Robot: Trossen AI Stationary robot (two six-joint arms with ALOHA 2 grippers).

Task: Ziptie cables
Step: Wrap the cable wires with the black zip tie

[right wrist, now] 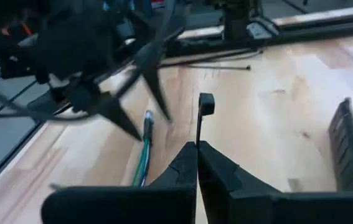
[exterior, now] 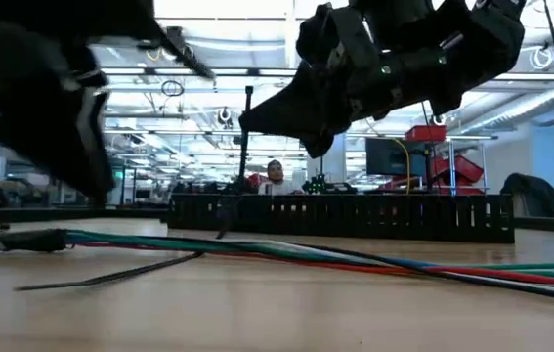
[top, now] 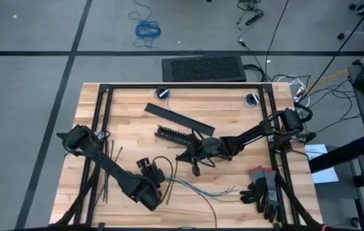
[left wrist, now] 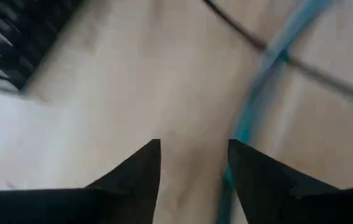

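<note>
Risk: the ziptie [right wrist: 199, 121] in the closed right pincer [right wrist: 197, 155] is thin and can slip or bend, so its tip misses the cables [top: 198, 188]
Left pincer [left wrist: 192, 162]: open, low above the table [top: 233, 122], cables beside one finger, nothing gripped
Cables: thin blue, green and grey wires, loose, at 6 o'clock on the table
Spare zipties [top: 108, 167]: at 8 o'clock

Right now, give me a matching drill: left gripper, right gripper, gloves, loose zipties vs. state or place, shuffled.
1. left gripper
2. right gripper
3. gloves
4. loose zipties

A. lying on the right side of the table
B. shut on a ziptie
C. open, by the cables
D. lying on the table's left side, by the left arm

Pairs: 1-C, 2-B, 3-A, 4-D
</note>
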